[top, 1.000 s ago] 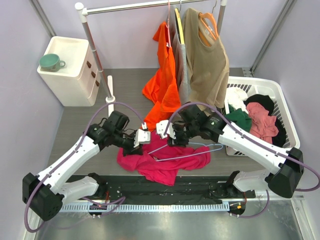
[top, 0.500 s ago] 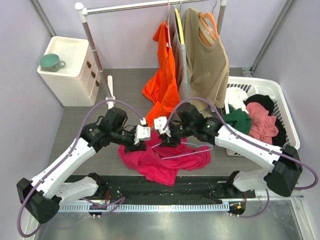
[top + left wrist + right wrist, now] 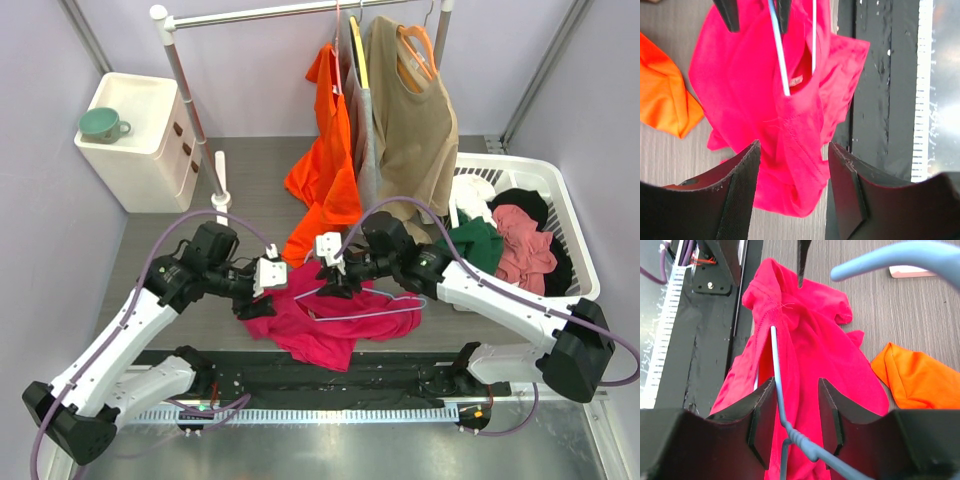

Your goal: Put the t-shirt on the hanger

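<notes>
The magenta t-shirt [image 3: 320,322] lies crumpled on the grey table in front of both arms. The light-blue wire hanger [image 3: 372,309] hangs tilted over it, and my right gripper [image 3: 338,283] is shut on the hanger at its twisted neck [image 3: 805,435]. One hanger arm [image 3: 775,357] runs into the shirt's neck opening, close to the white label [image 3: 797,80]. My left gripper [image 3: 262,300] hovers over the shirt's left edge. Its jaws [image 3: 794,150] stand open, and the shirt fabric [image 3: 755,90] lies loose below them.
An orange t-shirt [image 3: 325,160] and a beige shirt [image 3: 410,120] hang from the rail behind, the orange hem reaching the table. A white basket [image 3: 570,215] of clothes stands right. A white drawer unit [image 3: 140,140] with a green cup stands back left. A black strip [image 3: 875,100] edges the table.
My left gripper has opened and risen a little. The right gripper has shifted slightly with the hanger.
</notes>
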